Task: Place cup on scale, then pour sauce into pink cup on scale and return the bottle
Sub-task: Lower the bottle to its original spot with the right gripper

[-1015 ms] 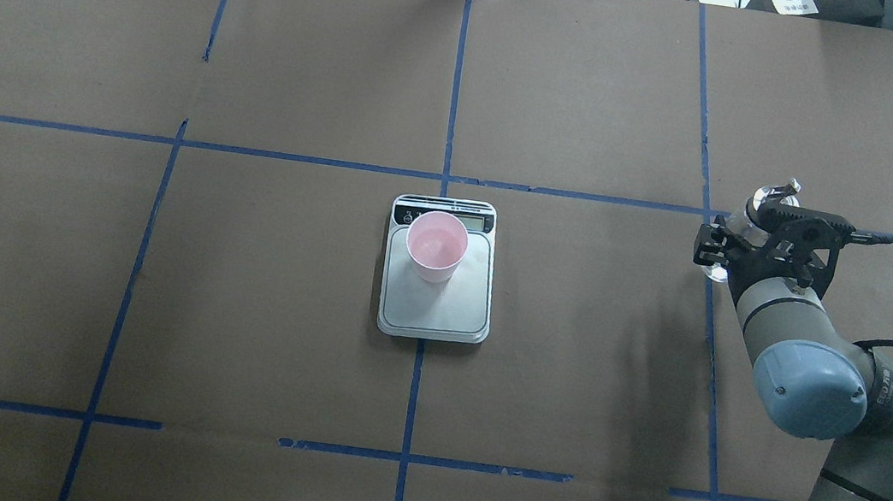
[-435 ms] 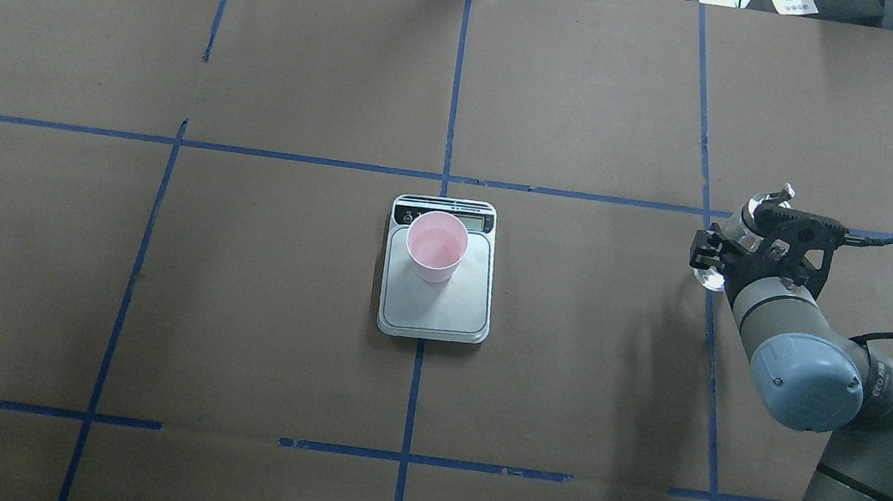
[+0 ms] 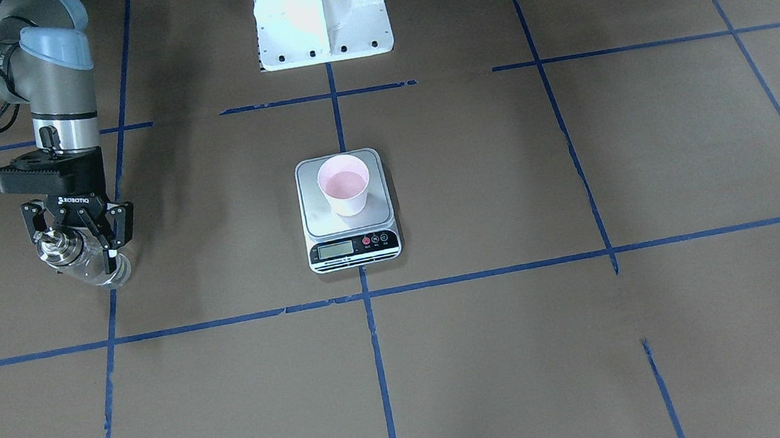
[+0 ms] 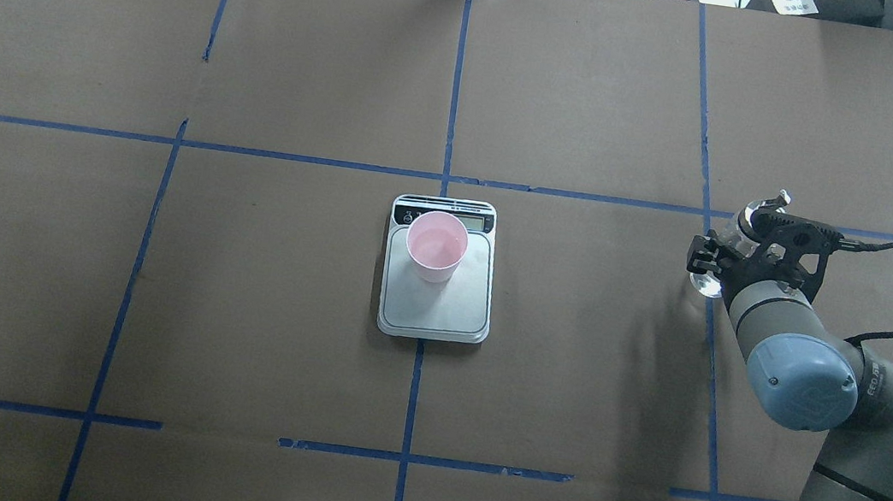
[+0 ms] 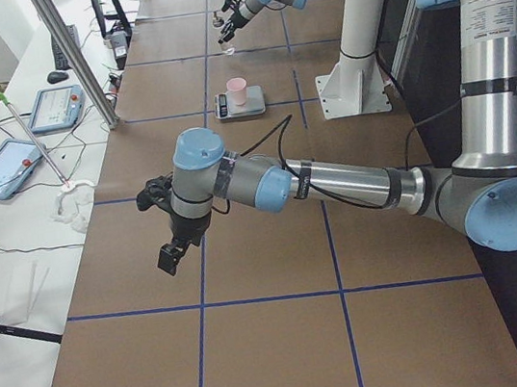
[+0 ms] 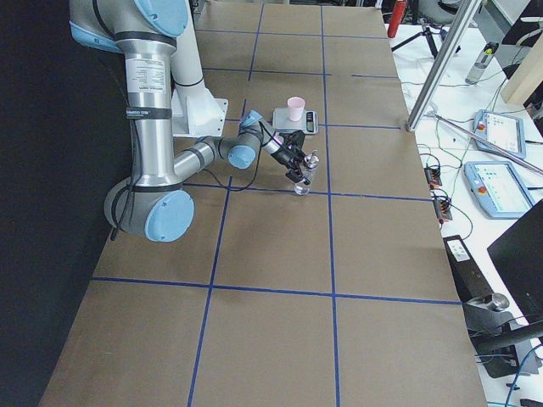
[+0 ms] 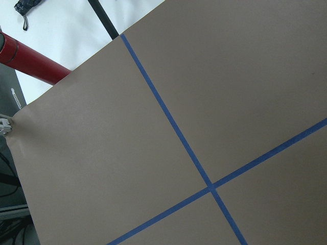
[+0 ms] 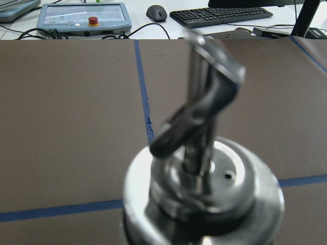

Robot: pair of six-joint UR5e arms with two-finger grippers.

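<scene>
The table [image 4: 233, 300] is wrapped in brown paper with blue tape [image 4: 453, 96] marking out big squares. Over its left end the left arm [image 5: 334, 177] stretches out low, and the left gripper [image 5: 169, 256] hangs from it above the paper, well apart from everything else. From here I cannot tell how its jaws stand. The right arm [image 4: 825, 387] bends in over the right side of the table. Its right gripper [image 3: 81, 246] is clenched around the bottle [image 3: 88, 268] just below the shiny collar [image 8: 204, 204].

The scale [image 4: 439, 310] sits in the middle of the table, straddling the centre tape line, its display strip [image 3: 355, 243] facing the far edge from the robot. On the steel platform the cup [image 4: 436, 245] stands upright, close to the display end and a little toward the robot's left.

The bottle is between the scale and the right edge, over a tape line and well apart from the scale. It is tilted, spout [image 4: 781, 196] angled toward the far edge, and I cannot tell whether its base touches the paper. The sauce is too clear to make out
</scene>
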